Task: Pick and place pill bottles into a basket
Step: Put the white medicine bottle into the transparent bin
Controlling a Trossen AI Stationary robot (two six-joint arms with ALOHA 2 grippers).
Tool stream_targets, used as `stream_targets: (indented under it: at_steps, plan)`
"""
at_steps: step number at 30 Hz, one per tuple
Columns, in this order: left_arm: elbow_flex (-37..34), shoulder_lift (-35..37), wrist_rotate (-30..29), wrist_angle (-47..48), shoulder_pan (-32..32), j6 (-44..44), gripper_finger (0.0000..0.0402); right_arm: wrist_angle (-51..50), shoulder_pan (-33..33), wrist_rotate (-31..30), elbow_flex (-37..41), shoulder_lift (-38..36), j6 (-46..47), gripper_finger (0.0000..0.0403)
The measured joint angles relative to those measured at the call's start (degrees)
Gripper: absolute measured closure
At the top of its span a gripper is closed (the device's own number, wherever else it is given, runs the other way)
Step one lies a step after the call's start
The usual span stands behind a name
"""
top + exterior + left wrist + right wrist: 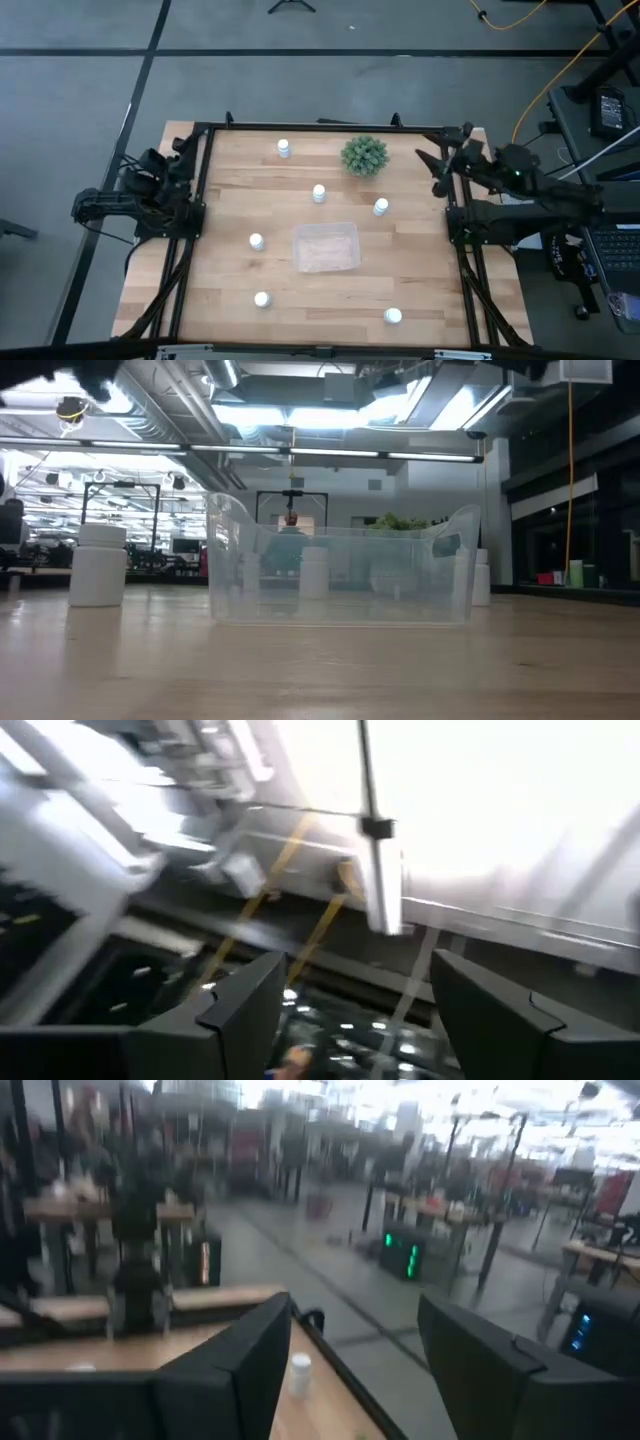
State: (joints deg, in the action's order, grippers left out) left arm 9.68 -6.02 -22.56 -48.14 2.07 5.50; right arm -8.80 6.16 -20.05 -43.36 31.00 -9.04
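Near the table's middle: tray (325,247), clear, empty, lying flat a little toward the near edge.
Table (230,200): bare wood with a black frame (196,190) round it.
Bottles: six, all upright on the wood, none in the tray.
Bottle 1 (284,148): close to the far edge, left of the plant.
Bottle 2 (319,193): between the plant and the tray, well clear of both.
Bottle 3 (381,207): just off the tray's far right corner.
Bottle 4 (256,241): left of the tray, apart from it.
Bottle 5 (262,299): toward the near left corner.
Bottle 6 (393,316): by the near edge, right of the tray.
Plant (364,155): green, spiky, near the far edge, right of centre.
Left gripper (350,1010): at the table's left edge over the frame, fingers spread, nothing between them; its camera points up at the ceiling.
Right gripper (355,1365): by the far right corner, above the frame, fingers apart and empty; one bottle shows on the wood beyond them.
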Motion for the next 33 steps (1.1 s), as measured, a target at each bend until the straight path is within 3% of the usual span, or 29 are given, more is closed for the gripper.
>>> stream_targets:
  at_steps: [6, 8, 10, 15, 18, 21, 26, 33]
  plan:
    - [17.82, -15.86, 11.90, 0.94, 0.00, -9.90, 0.0157, -10.02, 0.02, 0.11, -11.06, 7.13, -0.63, 0.0181]
    - [25.67, -22.96, 13.45, 6.20, 0.00, -13.63, 0.0156, -11.04, 0.02, 0.12, -11.66, 7.69, -1.58, 0.0181]
    - [34.31, -30.24, 9.75, 15.68, 0.49, -18.17, 0.0154, -11.02, 0.02, 0.12, -11.64, 7.80, -2.01, 0.0181]
    - [55.27, -47.15, -8.27, 49.65, 6.45, -29.70, 0.0150, -10.74, 0.02, 0.16, -9.87, 7.74, 0.66, 0.0181]
    - [63.66, -56.37, -13.26, 71.63, 13.26, -28.15, 0.0150, -10.97, -0.01, 0.20, -8.48, 7.82, 3.61, 0.0181]
    - [67.51, -63.50, -6.47, 86.69, 20.24, -18.11, 0.0141, -10.82, -0.01, 0.88, -6.93, 7.88, 6.71, 0.0181]
    - [66.75, -72.10, 10.16, 90.85, 27.37, -9.99, 0.0099, -11.13, -0.01, 4.55, -4.63, 7.92, 10.33, 0.0181]
    - [66.68, -80.58, 16.01, 91.40, 32.99, -10.17, 0.0028, -13.16, -0.03, 6.69, -4.26, 7.85, 9.74, 0.0181]
